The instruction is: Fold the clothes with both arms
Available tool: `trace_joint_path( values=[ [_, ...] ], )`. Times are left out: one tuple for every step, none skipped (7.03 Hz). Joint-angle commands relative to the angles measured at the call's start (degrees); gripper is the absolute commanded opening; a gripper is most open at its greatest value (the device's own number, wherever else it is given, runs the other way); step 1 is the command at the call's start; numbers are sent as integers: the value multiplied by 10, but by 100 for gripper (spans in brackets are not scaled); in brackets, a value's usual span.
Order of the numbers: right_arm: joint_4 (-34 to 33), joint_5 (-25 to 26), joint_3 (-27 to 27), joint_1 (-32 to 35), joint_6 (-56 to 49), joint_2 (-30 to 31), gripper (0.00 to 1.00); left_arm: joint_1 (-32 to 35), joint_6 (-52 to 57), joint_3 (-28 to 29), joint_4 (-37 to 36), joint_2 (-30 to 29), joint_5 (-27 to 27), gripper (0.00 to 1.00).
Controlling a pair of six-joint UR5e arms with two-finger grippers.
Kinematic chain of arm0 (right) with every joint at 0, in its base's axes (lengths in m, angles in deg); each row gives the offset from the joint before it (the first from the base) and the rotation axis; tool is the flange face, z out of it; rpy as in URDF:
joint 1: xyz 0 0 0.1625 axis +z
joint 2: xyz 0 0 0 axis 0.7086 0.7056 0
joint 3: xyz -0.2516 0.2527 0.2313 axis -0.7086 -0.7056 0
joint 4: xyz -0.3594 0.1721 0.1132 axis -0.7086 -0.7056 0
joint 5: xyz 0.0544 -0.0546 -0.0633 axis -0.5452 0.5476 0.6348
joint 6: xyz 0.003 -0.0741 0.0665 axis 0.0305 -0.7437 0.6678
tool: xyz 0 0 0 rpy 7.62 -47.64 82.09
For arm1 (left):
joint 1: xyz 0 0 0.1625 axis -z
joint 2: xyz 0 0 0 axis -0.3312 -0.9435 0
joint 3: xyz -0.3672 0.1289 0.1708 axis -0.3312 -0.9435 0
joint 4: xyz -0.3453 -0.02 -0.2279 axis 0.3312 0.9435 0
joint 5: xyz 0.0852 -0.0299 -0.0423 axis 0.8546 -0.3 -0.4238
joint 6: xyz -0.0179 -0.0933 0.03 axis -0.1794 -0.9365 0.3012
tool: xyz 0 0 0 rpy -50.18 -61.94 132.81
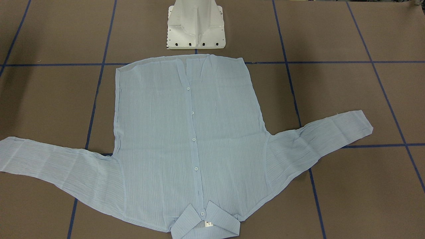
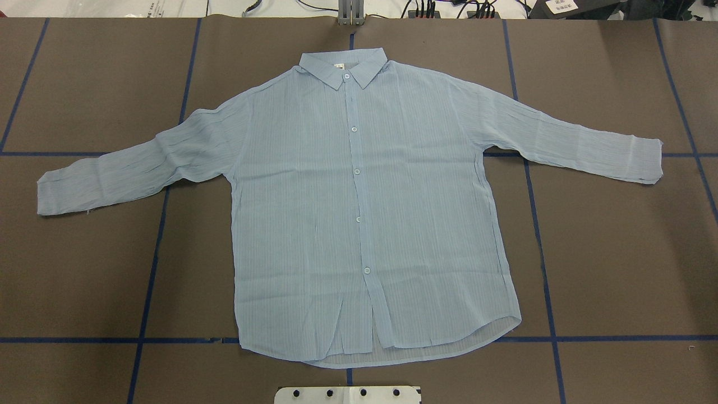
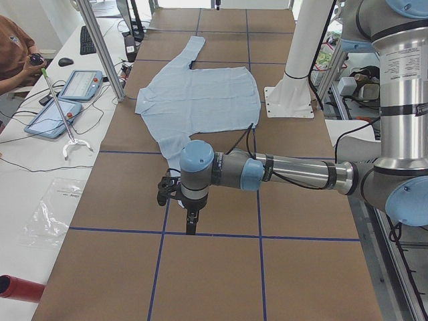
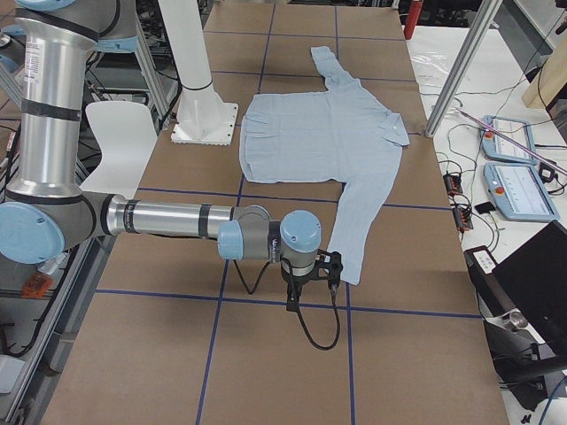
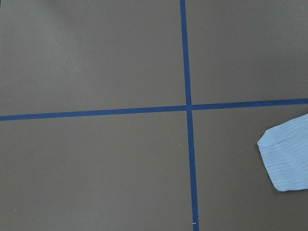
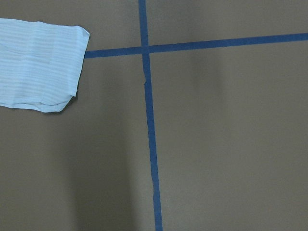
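Folding is not yet started: shirt (image 2: 359, 213) lies flat, buttoned, front up on the table (image 2: 84, 269), hem nearest the pedestal base (image 1: 196, 30), sleeves spread. Left claw (image 3: 192, 226) and right claw (image 4: 291, 301) hang far to either side of that base; whether they are open or closed, I cannot tell.

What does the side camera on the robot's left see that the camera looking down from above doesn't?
Only the exterior left view shows the robot's left arm, with its gripper over the table, and a person beside two tablets. Only the overhead view shows the small white buttons. Both show the pale-blue shirt lying flat on the brown table with blue tape lines.
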Motion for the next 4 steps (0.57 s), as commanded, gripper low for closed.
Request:
trace_joint_path(
  values=[
    [-2,-13,4,19,-1,1,100,-1,0,-1,0,3,0,100],
    [-1,-15,3,21,-1,-2,100,-1,1,-1,2,3,-1,100],
    [1,-18,3,21,-1,-2,100,0,0,-8,5,3,-7,100],
    [5,-26,4,21,0,-2,100,0,1,-6,7,-5,-43,100]
  ],
)
